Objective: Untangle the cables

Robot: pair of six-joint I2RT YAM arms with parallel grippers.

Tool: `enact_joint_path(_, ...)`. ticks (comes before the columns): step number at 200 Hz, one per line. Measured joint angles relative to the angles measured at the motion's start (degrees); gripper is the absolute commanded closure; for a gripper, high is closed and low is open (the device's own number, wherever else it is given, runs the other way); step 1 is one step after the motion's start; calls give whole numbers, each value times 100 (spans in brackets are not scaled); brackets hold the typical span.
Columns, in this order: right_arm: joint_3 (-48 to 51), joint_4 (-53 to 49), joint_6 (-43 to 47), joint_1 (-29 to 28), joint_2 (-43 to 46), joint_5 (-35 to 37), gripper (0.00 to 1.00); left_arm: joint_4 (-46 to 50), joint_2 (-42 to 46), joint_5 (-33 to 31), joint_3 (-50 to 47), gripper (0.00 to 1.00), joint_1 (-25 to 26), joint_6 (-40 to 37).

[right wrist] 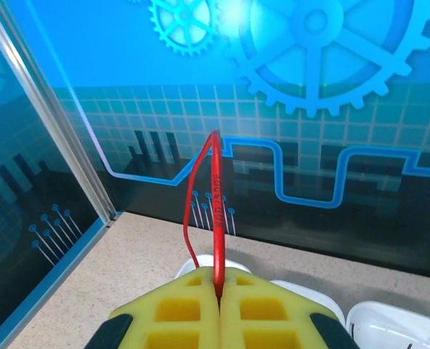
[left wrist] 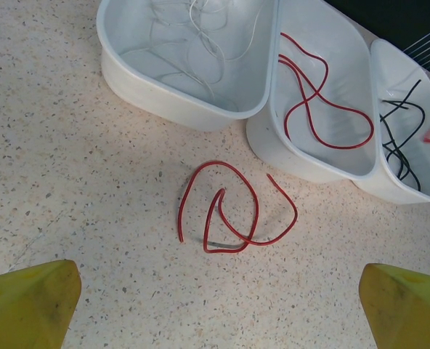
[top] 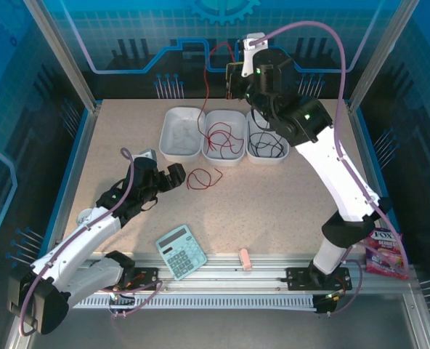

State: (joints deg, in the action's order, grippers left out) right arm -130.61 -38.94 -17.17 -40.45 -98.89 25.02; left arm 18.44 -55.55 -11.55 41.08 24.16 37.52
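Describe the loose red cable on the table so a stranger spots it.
Three white tubs line the table's far half. In front of the middle tub lies a curled red cable. It alone rests on tabletop; other cables sit in tubs or hang from the right gripper.

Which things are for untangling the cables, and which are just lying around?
For the job:
loose red cable
pinched red cable in the right gripper
white tubs

Just lying about:
calculator
pink block
snack bag
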Motion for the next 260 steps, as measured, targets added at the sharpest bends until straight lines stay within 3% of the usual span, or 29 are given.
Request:
enact_joint_path(153, 435, 688, -1021, 278, -739, 310, 100, 92, 203, 85, -197, 1, 0, -2)
enact_joint_path(260, 361, 664, -1486, 352, -1458, 116, 100, 94, 205, 87, -199, 1, -2, -2)
